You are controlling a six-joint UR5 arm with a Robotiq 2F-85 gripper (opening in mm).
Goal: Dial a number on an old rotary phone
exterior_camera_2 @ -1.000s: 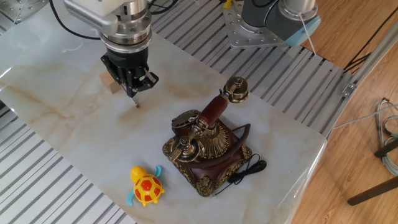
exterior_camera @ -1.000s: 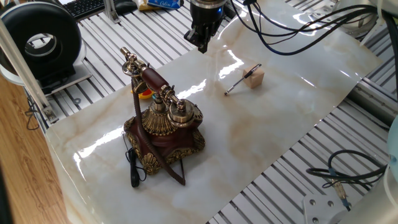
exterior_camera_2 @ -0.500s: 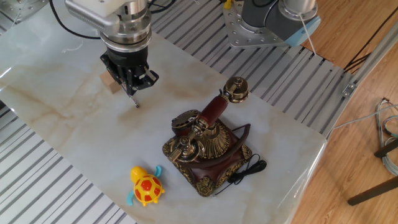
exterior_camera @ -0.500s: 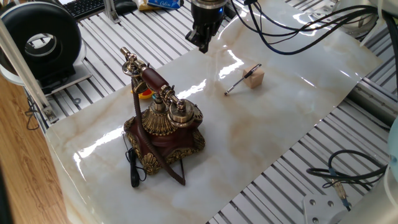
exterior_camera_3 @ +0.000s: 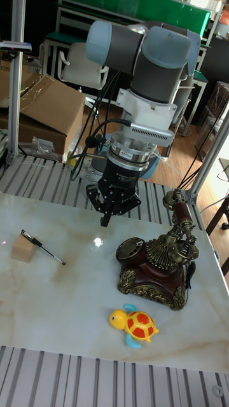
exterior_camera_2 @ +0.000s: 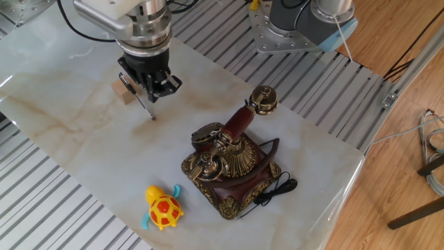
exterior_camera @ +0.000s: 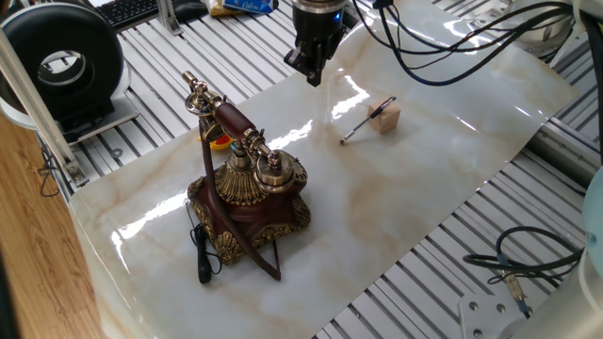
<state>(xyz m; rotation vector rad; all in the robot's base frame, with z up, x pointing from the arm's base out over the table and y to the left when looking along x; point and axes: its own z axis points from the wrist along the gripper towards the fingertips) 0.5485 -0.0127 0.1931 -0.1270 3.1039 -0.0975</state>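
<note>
From one fixed view I see the black two-finger gripper (exterior_camera: 312,73) hanging in the air above the far edge of the pale marble-patterned table sheet (exterior_camera: 415,179), well apart from the dark reddish-brown rotary phone with gold filigree trim (exterior_camera: 248,195), which sits near the middle-left of the sheet with its gold-ended handset (exterior_camera: 226,121) up on the brass cradle. The small pale wooden block with a thin dark stick (exterior_camera: 382,116) lies off to the right, untouched.

From the other fixed view the gripper's fingers come together to a narrow tip with nothing between them, so I read it as clenched and empty. It hovers just beside the wooden block, short of the phone. An orange and yellow toy turtle with blue flippers (exterior_camera_2: 162,208) lies in front.

In the tall fixed view the gripper points straight down, left of and above the phone; the round dial (exterior_camera_3: 135,246) on the phone's sloped front faces up and is free.

My judgement: no dialling has begun. I have yet to bring the tip over the dial, lower it into a finger hole and turn.
</note>
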